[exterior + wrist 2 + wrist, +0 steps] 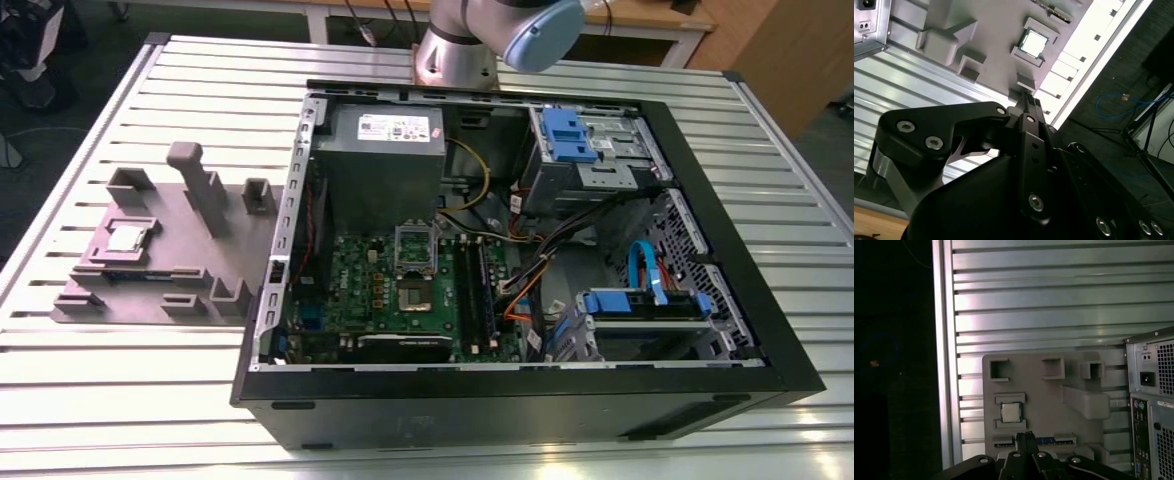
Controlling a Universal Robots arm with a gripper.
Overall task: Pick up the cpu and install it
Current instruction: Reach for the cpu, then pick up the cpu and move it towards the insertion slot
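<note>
The cpu (pixel 127 238) is a small square chip with a silver top. It lies flat in a recess of the grey fixture tray (pixel 174 270), on the exterior view's left of the open computer case (pixel 534 390). Both wrist views show the cpu (pixel 1033 42) (pixel 1010 412) a short way beyond the black fingertips of my gripper (pixel 1025 436) (pixel 1027 100). The gripper hangs well above the tray, shut and with nothing in it. Inside the case lies the green motherboard (pixel 360 285), with its socket (pixel 416 293) and the raised metal frame (pixel 415 243).
The tray carries tall grey posts (pixel 200 185) and blocks beside the cpu. In the case are a grey power-supply box (pixel 380 150), blue drive bays (pixel 581 135) and loose cables (pixel 534 270). The slatted metal table (pixel 134 400) ends close to the tray. The arm's elbow (pixel 501 35) rises behind the case.
</note>
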